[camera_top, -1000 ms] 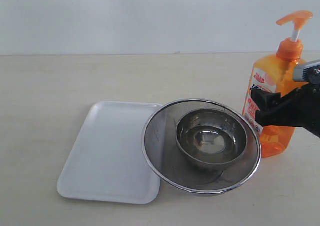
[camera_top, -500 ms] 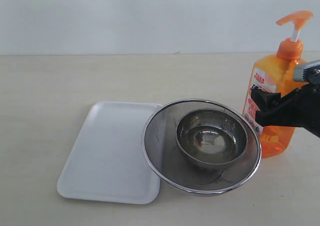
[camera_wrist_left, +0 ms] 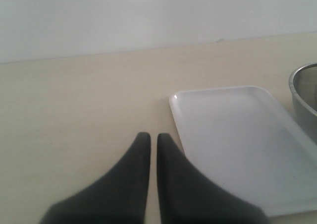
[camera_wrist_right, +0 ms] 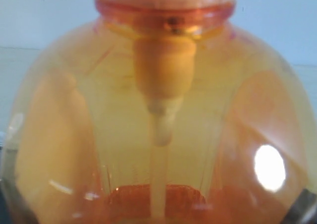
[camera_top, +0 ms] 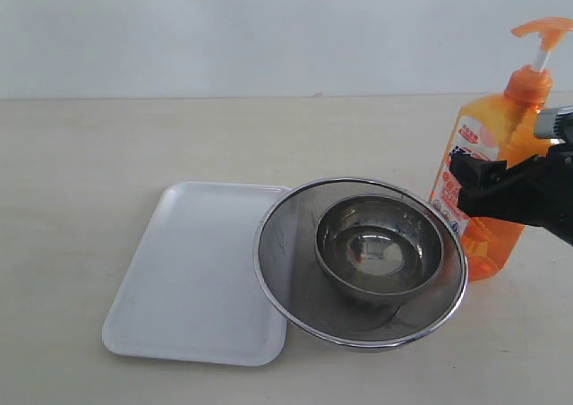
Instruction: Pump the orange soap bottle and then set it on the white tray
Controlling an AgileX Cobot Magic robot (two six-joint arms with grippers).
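Note:
The orange soap bottle (camera_top: pixel 484 142) stands at the right edge of the table, leaning to the right, with its orange pump head (camera_top: pixel 545 29) up. My right gripper (camera_top: pixel 479 190) is shut on the bottle's body at label height. In the right wrist view the translucent bottle (camera_wrist_right: pixel 163 110) fills the frame and shows its inner tube. The white tray (camera_top: pixel 192 275) lies flat at the left of the table with nothing on it. Beside the near corner of the tray (camera_wrist_left: pixel 233 135), my left gripper (camera_wrist_left: pixel 153 137) hovers over bare table, shut and holding nothing.
A round steel mesh strainer (camera_top: pixel 274 253) holding a steel bowl (camera_top: pixel 377 246) sits between the tray and the bottle, and its rim overlaps the tray's right edge. The strainer's rim (camera_wrist_left: pixel 302 92) also shows in the left wrist view. A pale wall backs the table.
The bottle has tipped to the right and risen slightly in my right gripper, and its pump head has moved up and right. The tray, the strainer and the bowl have not moved.

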